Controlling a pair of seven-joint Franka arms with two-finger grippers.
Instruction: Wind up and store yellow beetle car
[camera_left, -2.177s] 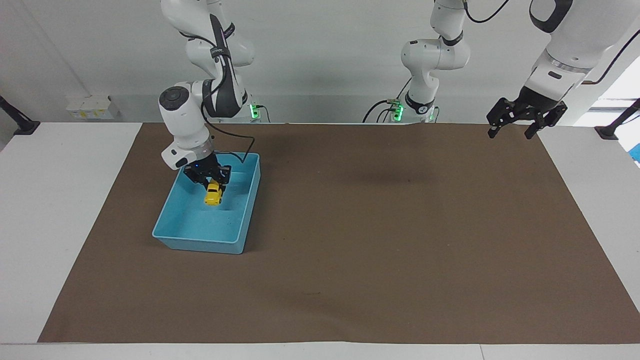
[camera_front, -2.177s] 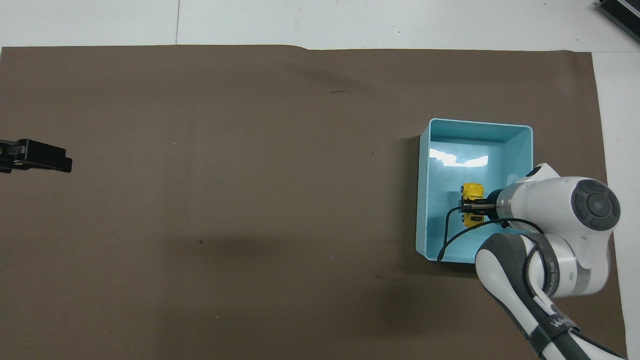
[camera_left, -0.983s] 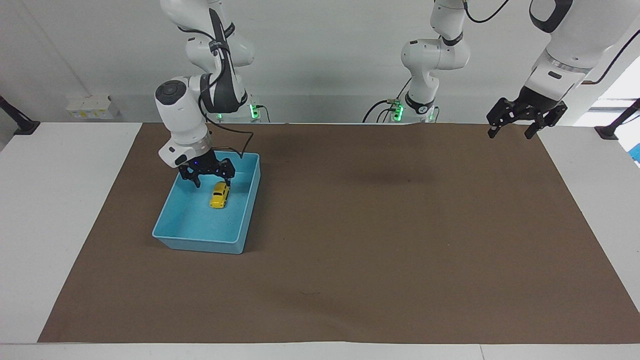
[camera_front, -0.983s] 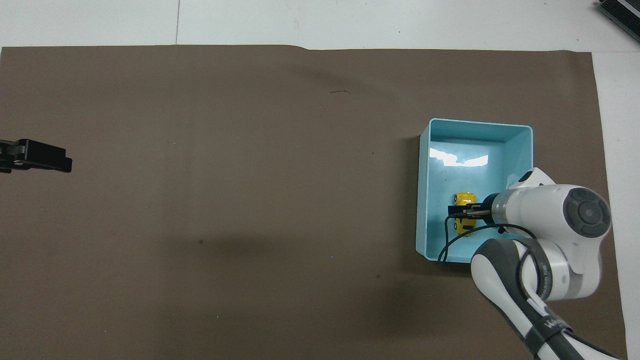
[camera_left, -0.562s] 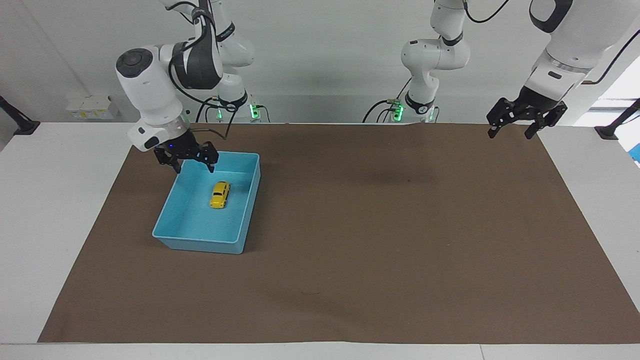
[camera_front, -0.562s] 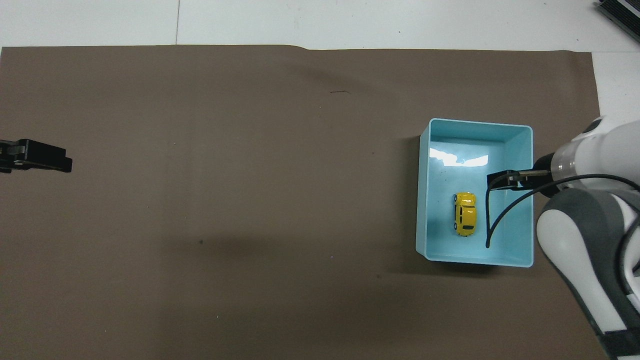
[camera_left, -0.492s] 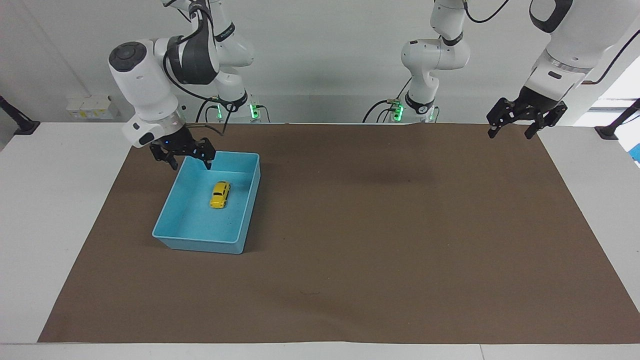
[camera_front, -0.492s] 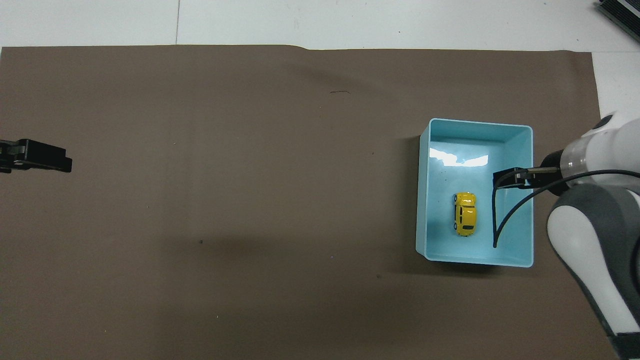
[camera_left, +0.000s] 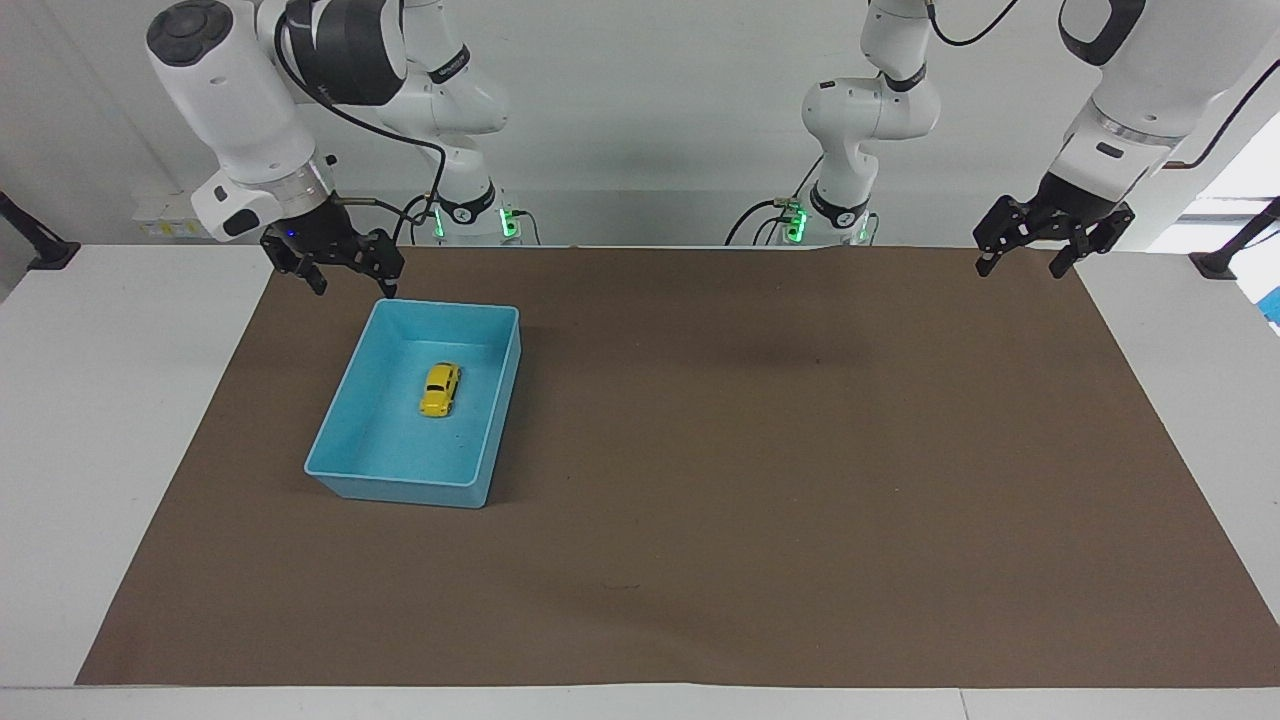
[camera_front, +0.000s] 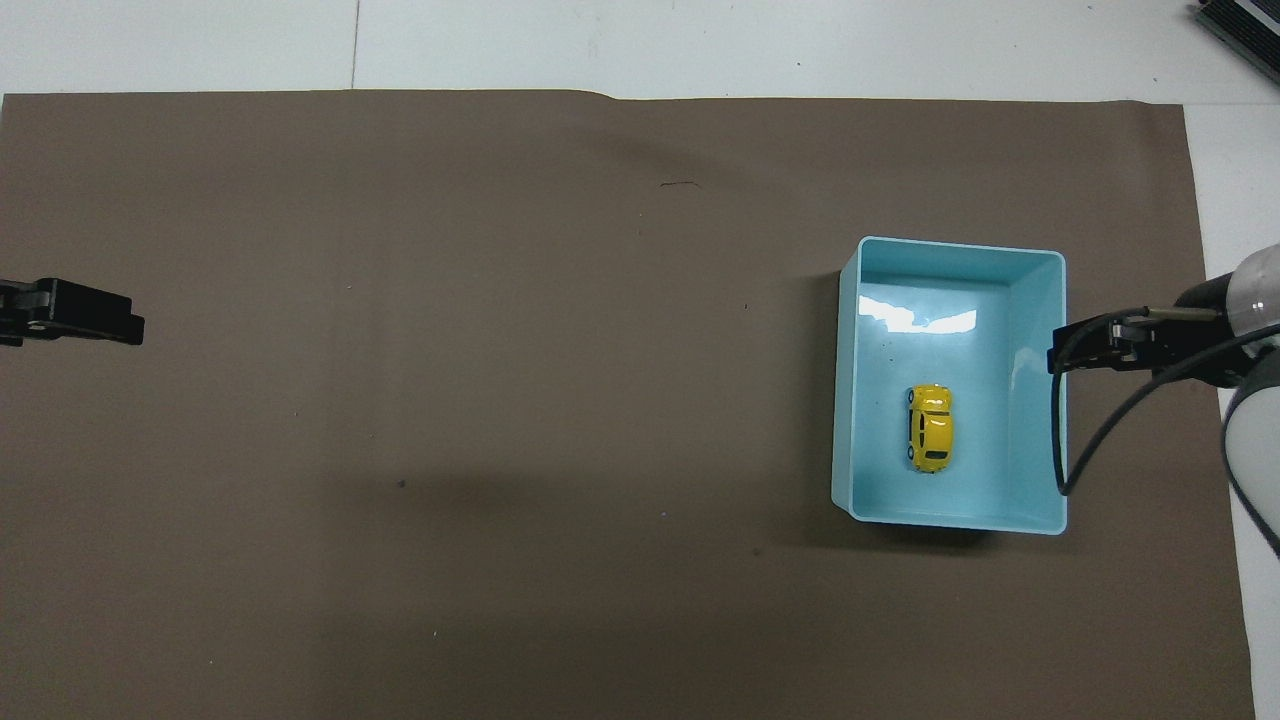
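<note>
The yellow beetle car (camera_left: 440, 389) (camera_front: 931, 428) rests on its wheels on the floor of the light blue bin (camera_left: 340, 470) (camera_front: 846, 400), touched by nothing. My right gripper (camera_left: 352, 288) (camera_front: 1062, 357) hangs open and empty in the air above the bin. My left gripper (camera_left: 1021, 267) (camera_front: 120, 327) waits open and empty, raised over the mat at the left arm's end.
A brown mat (camera_left: 760, 480) (camera_front: 450, 400) covers most of the white table (camera_left: 90, 420). The bin stands on it toward the right arm's end. A black cable (camera_front: 1085, 440) droops from the right wrist over the bin's rim.
The right gripper let go of the car inside the bin, then rose almost straight up out of the bin. The car stays put. The left arm has not moved.
</note>
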